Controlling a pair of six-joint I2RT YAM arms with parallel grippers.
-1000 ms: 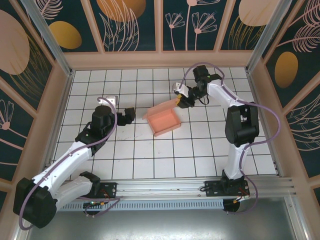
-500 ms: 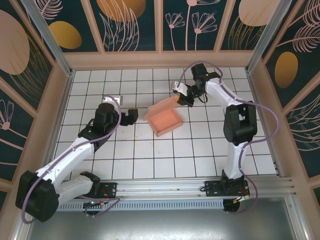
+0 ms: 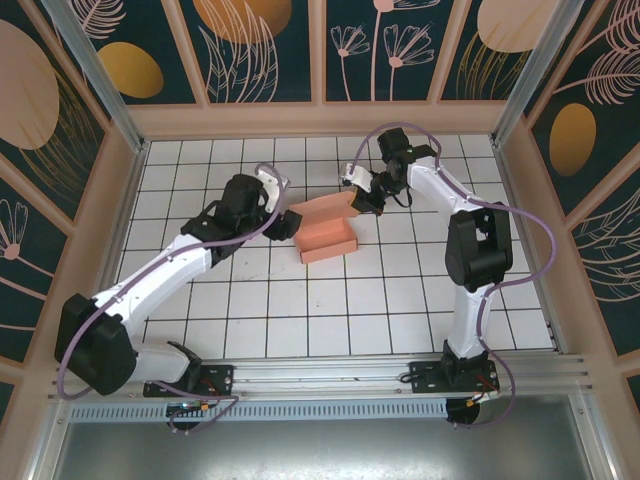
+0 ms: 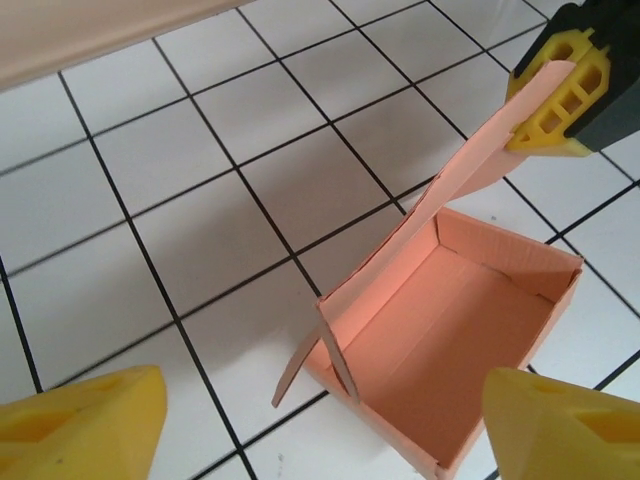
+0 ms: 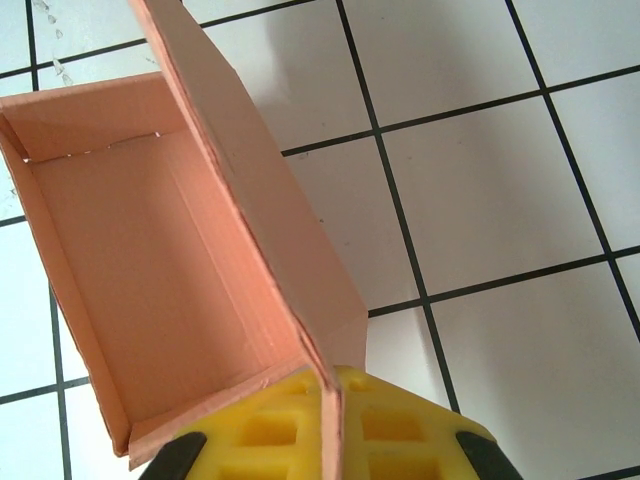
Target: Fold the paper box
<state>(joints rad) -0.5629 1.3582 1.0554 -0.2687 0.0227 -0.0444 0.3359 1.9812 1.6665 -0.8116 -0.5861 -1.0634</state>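
Sitting just above centre frame, the box [image 3: 330, 240] lies open; the right gripper [image 3: 357, 199] is clamped on its raised lid [image 3: 322, 208], and the left gripper [image 3: 286, 224], fingers apart, hovers at its left end.

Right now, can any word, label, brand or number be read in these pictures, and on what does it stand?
There are none. The paper box is plain pink card, no print on the faces shown. The tiled table has only grid lines. The wall panels carry painted plants, no letters.
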